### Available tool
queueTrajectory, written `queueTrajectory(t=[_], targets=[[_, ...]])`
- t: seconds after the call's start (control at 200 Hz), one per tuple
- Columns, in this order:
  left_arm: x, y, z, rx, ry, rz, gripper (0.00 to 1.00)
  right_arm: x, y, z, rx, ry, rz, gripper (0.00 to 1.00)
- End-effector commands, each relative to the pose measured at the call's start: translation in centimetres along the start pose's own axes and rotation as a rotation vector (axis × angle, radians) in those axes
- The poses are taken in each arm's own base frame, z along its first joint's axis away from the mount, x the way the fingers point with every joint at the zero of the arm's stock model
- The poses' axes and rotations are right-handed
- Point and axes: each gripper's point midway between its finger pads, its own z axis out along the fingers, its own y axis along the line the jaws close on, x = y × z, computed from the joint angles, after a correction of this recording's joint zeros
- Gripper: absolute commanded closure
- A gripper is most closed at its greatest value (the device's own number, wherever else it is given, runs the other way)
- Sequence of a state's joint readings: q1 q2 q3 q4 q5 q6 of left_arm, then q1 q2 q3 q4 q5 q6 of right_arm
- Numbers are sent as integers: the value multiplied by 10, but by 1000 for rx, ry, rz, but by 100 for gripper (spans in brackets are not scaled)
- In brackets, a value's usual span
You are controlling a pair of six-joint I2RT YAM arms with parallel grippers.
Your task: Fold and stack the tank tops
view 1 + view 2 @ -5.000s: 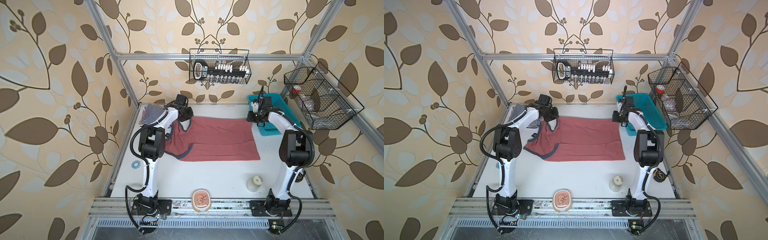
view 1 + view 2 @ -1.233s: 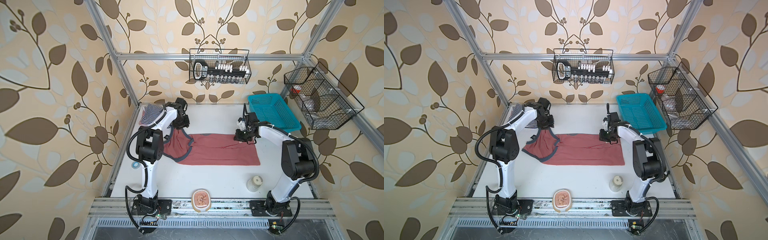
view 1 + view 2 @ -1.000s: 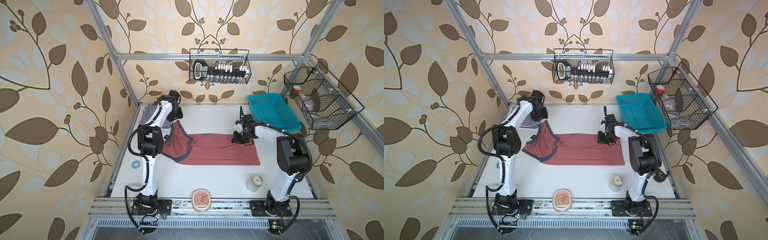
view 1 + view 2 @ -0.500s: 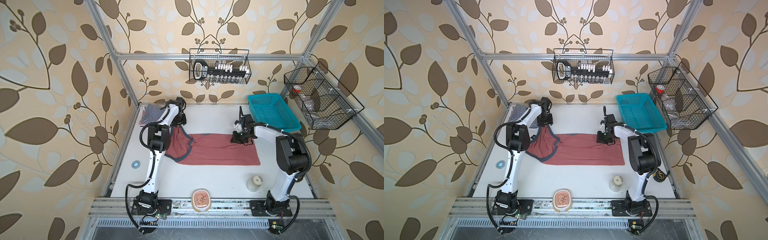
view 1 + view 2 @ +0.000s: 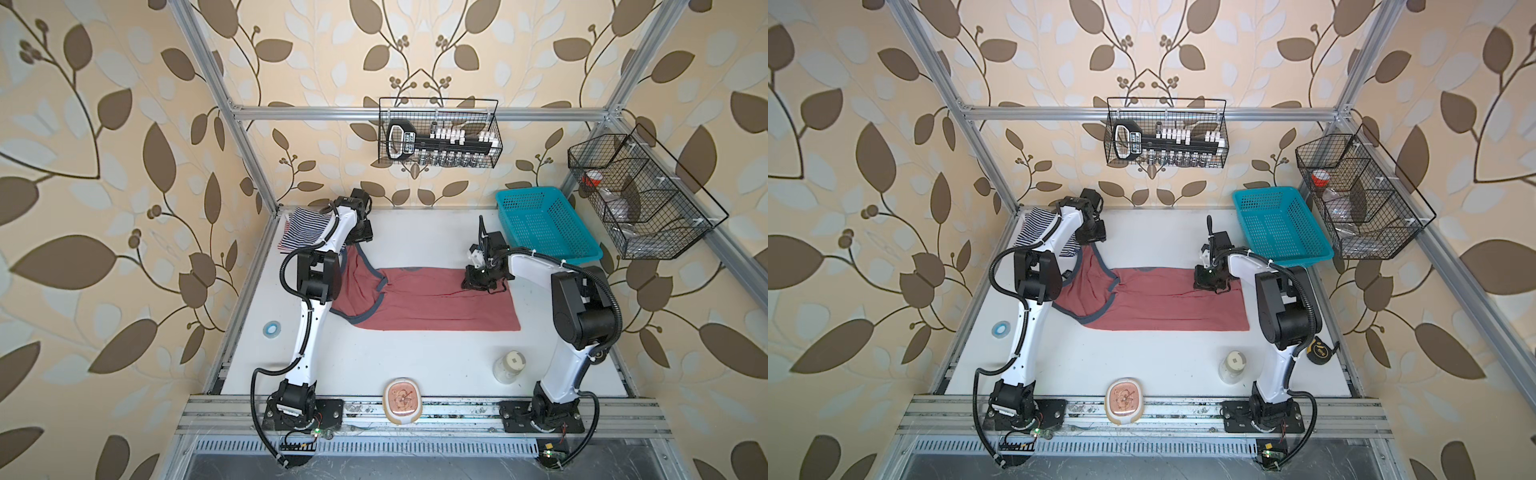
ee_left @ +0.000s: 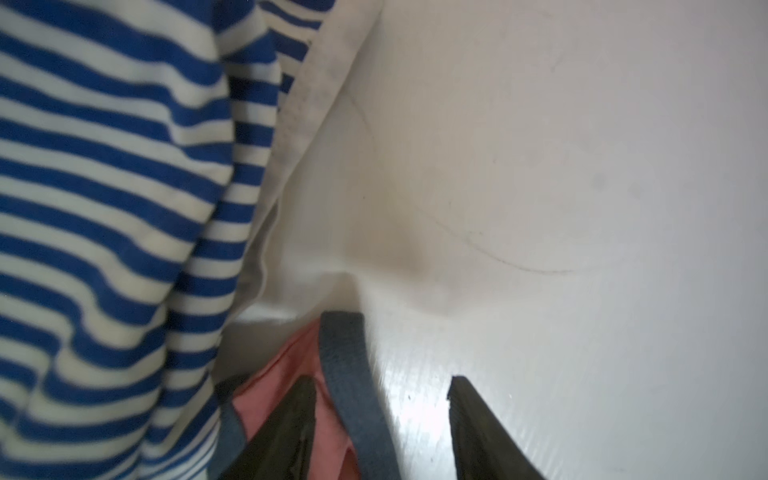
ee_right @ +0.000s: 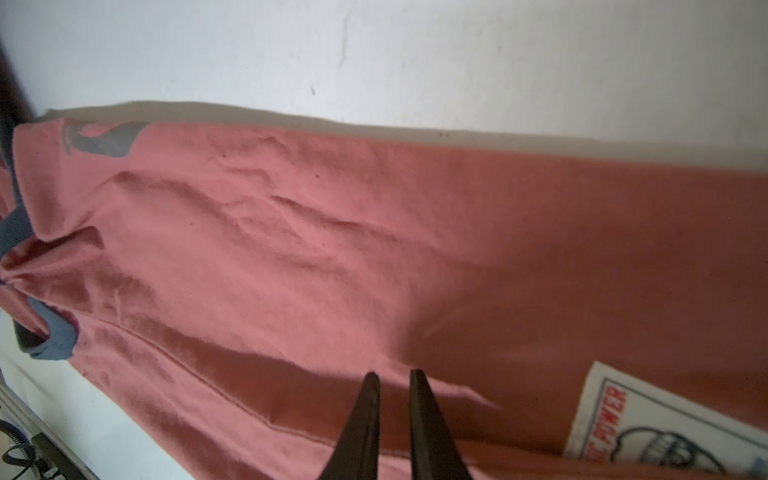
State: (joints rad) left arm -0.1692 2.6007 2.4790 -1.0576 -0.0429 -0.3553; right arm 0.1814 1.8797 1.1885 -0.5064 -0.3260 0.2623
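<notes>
Dusty-red cotton is the piece in work. The dusty-red tank top [image 5: 436,303] lies mid-bench as a long band, apparently doubled over lengthwise. Its strap end bunches up toward the left arm, and a white sewn label [image 7: 665,424] shows near the hem. The navy-striped tank top [image 5: 307,228] sits folded in the far left corner. A reddish-striped edge seems to peek from under it, too small to confirm as the third top.

Left fingers [image 6: 286,428]: spread apart, low over the bench beside the striped pile. The dark trim strap [image 6: 349,374] lies loose between them, not pinched.

Right fingers [image 7: 365,419]: drawn nearly together over the red cloth near its far right corner. No fabric visible between the tips.

Judgement: roughly two thirds along. One top, likely two, folded and stacked. Left to do: tidy the straps, fold the red band crosswise, carry it onto the corner pile.

Bench [image 5: 415,365]: white, glossy, faintly scuffed, with hairline marks in the wrist views.
- teal basket [image 5: 530,192] in the far right corner, empty-looking
- lidded jar [image 5: 510,365] near the right arm's base
- blue tape ring [image 5: 272,329] at the left edge
- oval dish [image 5: 402,400] on the front rail
- tape measure [image 5: 1318,351] beside the right arm, seen in a top view

Room: aluminium frame, leaf-patterned wallpaper. A wire basket [image 5: 436,99] on the back wall holds small items. A second wire basket [image 5: 648,245] hangs on the right wall.
</notes>
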Motion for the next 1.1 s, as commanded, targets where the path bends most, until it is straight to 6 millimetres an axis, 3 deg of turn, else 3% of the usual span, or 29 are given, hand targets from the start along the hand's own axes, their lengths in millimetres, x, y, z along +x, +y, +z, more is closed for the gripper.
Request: queueTrajectory(t=[0.0,0.145,0.255,0.315,0.52,0.69,0.715,0.89,1.095], targets=[[-4,16,11,-44,2,1,51,12,-1,7,-5,36,10,84],[-5,20,20,-42,8,-12,63,14,-3,9,1,42,17,84],[-6,23,17,-43,3,-26,85,15,-3,9,4,42,18,84],[-7,24,10,-41,-9,-35,92,16,-4,10,5,45,18,84],[-17,27,-35,-24,-117,-101,98,20,-4,13,5,54,17,84],[-15,34,-72,-17,-195,-165,99,24,-6,15,1,60,17,85],[-7,39,-70,-30,-185,-172,99,24,-6,15,-1,59,18,85],[-4,47,-93,-22,-268,-226,99,27,-5,16,-6,63,16,85],[7,60,-103,-47,-322,-266,99,29,-5,15,-9,61,11,85]])
